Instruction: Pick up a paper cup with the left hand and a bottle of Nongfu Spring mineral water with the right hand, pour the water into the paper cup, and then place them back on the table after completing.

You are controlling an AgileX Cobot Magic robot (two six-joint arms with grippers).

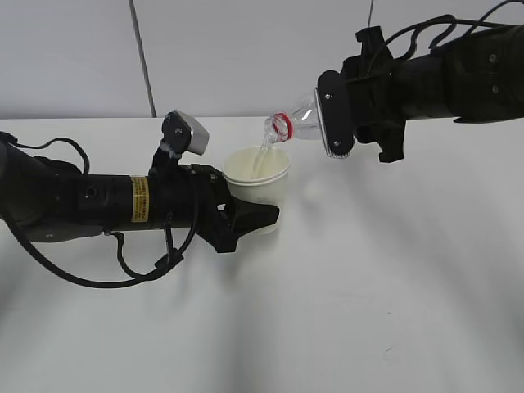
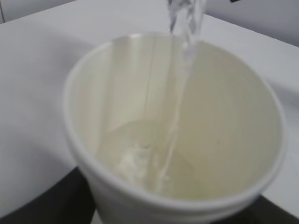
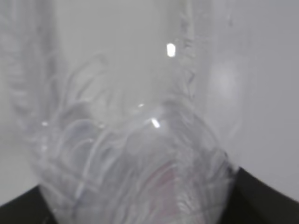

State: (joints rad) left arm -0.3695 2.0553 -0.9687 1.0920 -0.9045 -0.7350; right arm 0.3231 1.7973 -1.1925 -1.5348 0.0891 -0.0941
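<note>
While the water (image 1: 263, 153) runs in a thin stream from the tipped bottle (image 1: 296, 125), the cup (image 1: 259, 185) sits right under its mouth and catches it. Only a shallow pool covers the cup's bottom in the left wrist view, so by my reading the pour is young and most of the filling is left. The left hand (image 1: 250, 219) has its fingers closed around the cup's lower wall, holding it upright, near the counter (image 1: 393, 295); whether it touches the counter I cannot tell. The right hand (image 1: 336, 115) grips the bottle by its body, neck angled down to the left, red ring at the mouth just above the rim. Both pick-ups look done; finishing the pour, righting the bottle and setting both down remain. Room is generous: the counter lies bare in front of the cup and under the bottle, and the stream lands well inside the rim, not at its edge.
</note>
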